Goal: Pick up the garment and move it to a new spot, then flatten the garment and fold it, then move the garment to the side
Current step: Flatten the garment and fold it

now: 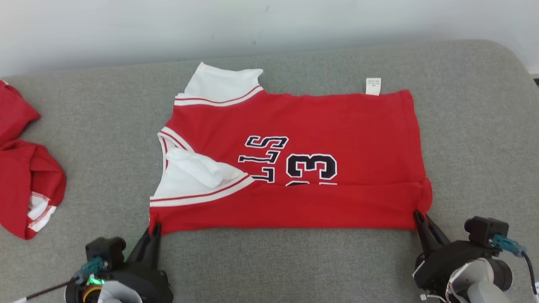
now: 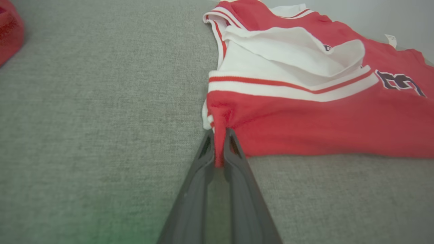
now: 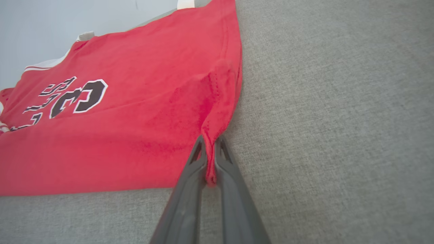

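Red jersey (image 1: 337, 118) flat on grey cushion (image 1: 471, 139), near edge folded over. Left fingers (image 1: 147, 246) clamped on near-left corner, right fingers (image 1: 423, 233) clamped on near-right corner. Second red garment (image 1: 25, 185) far left.

The folded-over near strip of the garment (image 1: 290, 208) covered the lower part of its lettering (image 1: 290, 162), so I could read neither the word nor the number whole. The white label (image 1: 373, 86), towards the far edge of the grey cushion (image 1: 294, 265), was too small to read. By the cushion's left edge a second red garment (image 1: 29, 181) ran off the picture's side. The garment's two near corners vanished between the pinched fingers of my left gripper (image 1: 154, 229) and my right gripper (image 1: 422, 219), whose wrists the bottom edge cut off.
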